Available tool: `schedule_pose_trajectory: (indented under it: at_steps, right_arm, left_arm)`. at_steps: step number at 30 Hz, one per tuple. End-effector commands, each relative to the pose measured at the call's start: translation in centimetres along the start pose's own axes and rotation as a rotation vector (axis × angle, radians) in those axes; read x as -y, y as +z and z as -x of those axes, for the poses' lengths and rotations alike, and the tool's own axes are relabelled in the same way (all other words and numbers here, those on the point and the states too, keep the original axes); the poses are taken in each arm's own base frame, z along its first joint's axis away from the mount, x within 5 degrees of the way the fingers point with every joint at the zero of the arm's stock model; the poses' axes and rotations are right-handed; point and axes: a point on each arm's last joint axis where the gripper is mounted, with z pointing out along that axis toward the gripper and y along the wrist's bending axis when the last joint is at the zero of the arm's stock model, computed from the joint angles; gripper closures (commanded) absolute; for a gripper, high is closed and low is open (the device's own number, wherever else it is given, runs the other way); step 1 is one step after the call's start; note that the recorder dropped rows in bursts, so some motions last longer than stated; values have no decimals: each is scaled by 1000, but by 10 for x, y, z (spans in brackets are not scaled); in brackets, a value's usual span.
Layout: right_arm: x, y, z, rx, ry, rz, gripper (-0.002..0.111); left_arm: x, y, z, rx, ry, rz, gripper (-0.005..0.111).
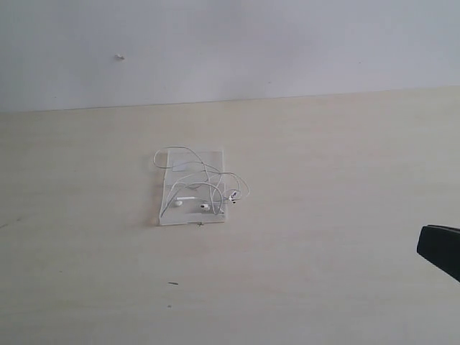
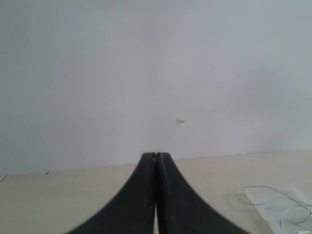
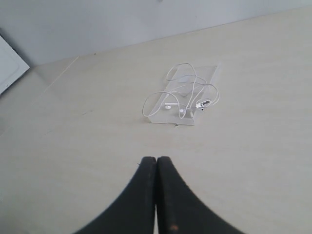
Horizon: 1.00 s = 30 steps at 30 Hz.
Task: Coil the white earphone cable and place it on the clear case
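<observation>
Left wrist view gives me the left gripper with its black jaws pressed together and nothing between them, pointed at the pale wall above the far edge of the tabletop. On the right wrist camera the right gripper reads the same: jaws flush against each other, holding nothing, raised over the light wood-grain surface and aimed toward the work. Ahead of it I see the clear case lying flat near the middle of the tabletop, well apart from both arms, with pale tabletop between it and the right jaws. The white earphone cable sits on top of the case in loose, untidy loops that stand up off the plastic; two earbuds rest near the case's front edge, and one loop with a small white-and-dark piece spills over the case's right side in the exterior view. Any label or lettering on the case or cable is too small for me to read. Farther out, a short dark speck lies on the tabletop in front of the case, a small mark shows on the wall, and a white panel shows at the edge of the right wrist picture.
</observation>
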Motion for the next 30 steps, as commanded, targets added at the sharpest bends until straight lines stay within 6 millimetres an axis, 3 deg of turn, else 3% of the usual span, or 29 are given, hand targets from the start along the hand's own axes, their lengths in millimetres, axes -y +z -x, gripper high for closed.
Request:
schedule_pose_trajectory:
  at_steps: [1,12,20,30]
  right_arm:
    - [1,0,-1,2,-5,-4,108]
    - [0,0,0,18,-5,3,108]
    - [0,0,0,18,-5,3,108]
    - [0,0,0,18,-5,3,108]
  left_arm:
    - [-3,1,-17,-28,-18,42,107]
    - [1,1,-20,-59,-69,0,107]
    - [5,-5,-45,-347,-187,-15,107]
    - [5,-5,-45,-345,-226,-11,107]
